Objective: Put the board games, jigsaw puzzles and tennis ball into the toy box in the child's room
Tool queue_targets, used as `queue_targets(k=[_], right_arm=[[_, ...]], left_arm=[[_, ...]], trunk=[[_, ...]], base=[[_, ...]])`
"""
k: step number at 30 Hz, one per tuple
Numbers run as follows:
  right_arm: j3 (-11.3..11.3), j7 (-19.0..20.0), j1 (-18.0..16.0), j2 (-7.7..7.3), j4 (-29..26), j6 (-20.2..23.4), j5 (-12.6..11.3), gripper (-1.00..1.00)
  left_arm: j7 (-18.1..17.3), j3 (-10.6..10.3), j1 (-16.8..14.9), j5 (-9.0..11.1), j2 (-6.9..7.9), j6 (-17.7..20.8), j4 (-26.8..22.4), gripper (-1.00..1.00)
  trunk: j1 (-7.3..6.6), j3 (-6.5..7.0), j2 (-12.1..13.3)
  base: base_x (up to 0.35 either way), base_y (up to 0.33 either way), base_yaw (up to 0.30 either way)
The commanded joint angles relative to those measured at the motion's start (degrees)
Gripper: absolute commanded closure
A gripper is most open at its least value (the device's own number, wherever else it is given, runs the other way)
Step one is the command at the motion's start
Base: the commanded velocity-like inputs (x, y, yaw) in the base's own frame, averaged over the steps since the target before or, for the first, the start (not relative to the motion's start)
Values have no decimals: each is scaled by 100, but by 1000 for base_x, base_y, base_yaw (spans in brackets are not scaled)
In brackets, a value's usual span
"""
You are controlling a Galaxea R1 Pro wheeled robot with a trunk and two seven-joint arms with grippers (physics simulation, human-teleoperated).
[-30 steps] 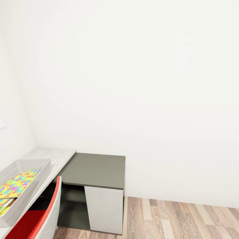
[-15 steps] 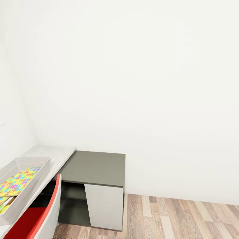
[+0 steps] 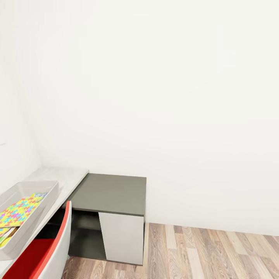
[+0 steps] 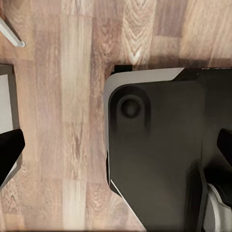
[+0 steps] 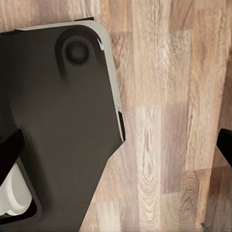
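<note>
The light grey toy box point(image 3: 43, 209) stands on the pale grey table point(image 3: 68, 176) at the lower left of the head view. A multicoloured jigsaw puzzle point(image 3: 19, 210) lies inside it, over something else I cannot make out. The picture's left edge cuts off the box. In the left wrist view my left gripper point(image 4: 116, 150) is open, its dark fingertips point(image 4: 9, 154) far apart over the wooden floor and my black base. My right gripper point(image 5: 116, 147) is open too, with nothing between its fingertips point(image 5: 8, 150).
A red chair with a white shell point(image 3: 46, 252) stands against the table in front of the toy box. The table's dark grey corner section point(image 3: 112, 192) with a white door point(image 3: 122, 236) meets the white wall. Wooden floor point(image 3: 209, 252) stretches to the right.
The whole head view has shifted a little, so the camera has moved. The table and toy box sit slightly higher and further left in the picture. Nothing else has changed.
</note>
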Motion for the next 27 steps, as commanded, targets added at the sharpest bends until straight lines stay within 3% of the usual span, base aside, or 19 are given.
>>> queue_targets(k=[1,13,27], right_arm=[[-24,-4,5,1,-8,-8,-6,-100],[-26,-12,8,-63,-10,-86,-22,-100],[-18,-14,9,-45,-6,-397,-22,-100]], left_arm=[[17,-49,16,59,1,31,-15,-100],[24,-51,195,59,1,-188,-12,-100],[33,-48,284,59,10,-351,-5,-100]], trunk=[[1,-10,-3],[1,-117,-3],[1,-135,-3]], base=[[0,0,0],[0,0,0],[0,0,0]])
